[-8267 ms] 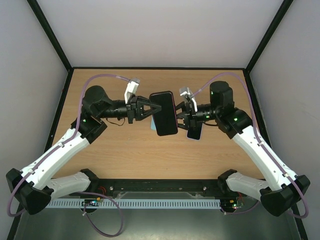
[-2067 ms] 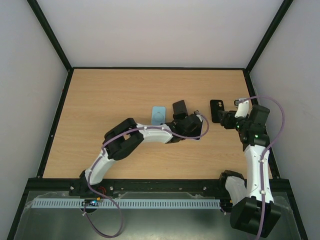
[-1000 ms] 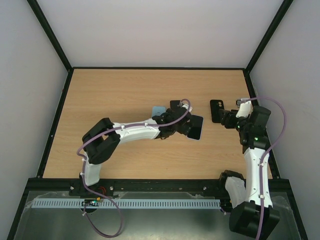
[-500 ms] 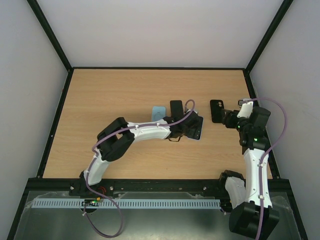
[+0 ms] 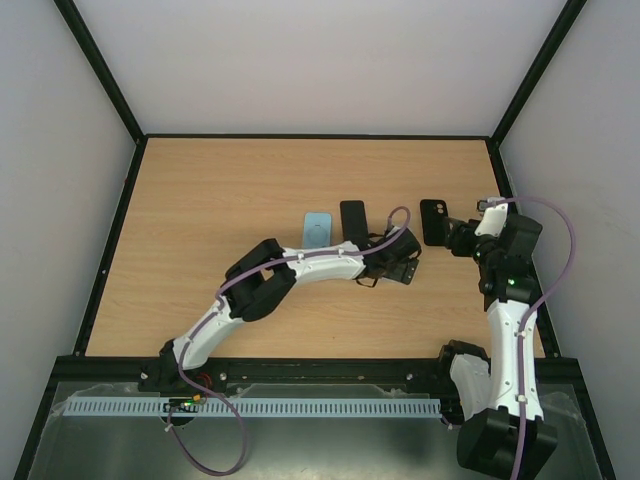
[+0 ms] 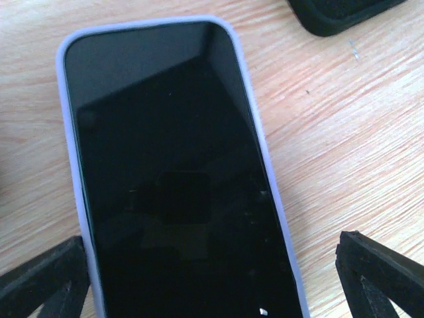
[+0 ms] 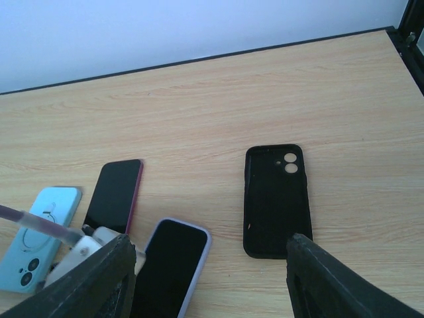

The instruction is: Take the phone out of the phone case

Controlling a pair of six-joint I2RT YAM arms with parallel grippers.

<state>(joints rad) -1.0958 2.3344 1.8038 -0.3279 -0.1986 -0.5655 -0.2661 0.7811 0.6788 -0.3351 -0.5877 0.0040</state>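
Note:
A phone with a dark screen (image 6: 172, 185) lies face up on the wood in a lavender phone case (image 6: 265, 179). My left gripper (image 6: 212, 288) hovers low over its near end, open, one finger (image 6: 40, 285) on each side and apart from the case. From above, the left gripper (image 5: 402, 258) covers most of that phone. The same cased phone (image 7: 169, 265) shows in the right wrist view. My right gripper (image 7: 212, 291) is open and holds nothing. It sits just right of an empty black case (image 7: 275, 199).
A bare red-edged phone (image 5: 352, 220) and a light blue case (image 5: 318, 228) lie left of the left gripper. The black case (image 5: 434, 222) lies between both grippers, with the right gripper (image 5: 455, 237) beside it. The table's right rail (image 5: 520, 230) runs close behind the right arm.
My left gripper has come down from high up and to the right, over the lavender-cased phone. The right arm has moved from the middle out to the right side.

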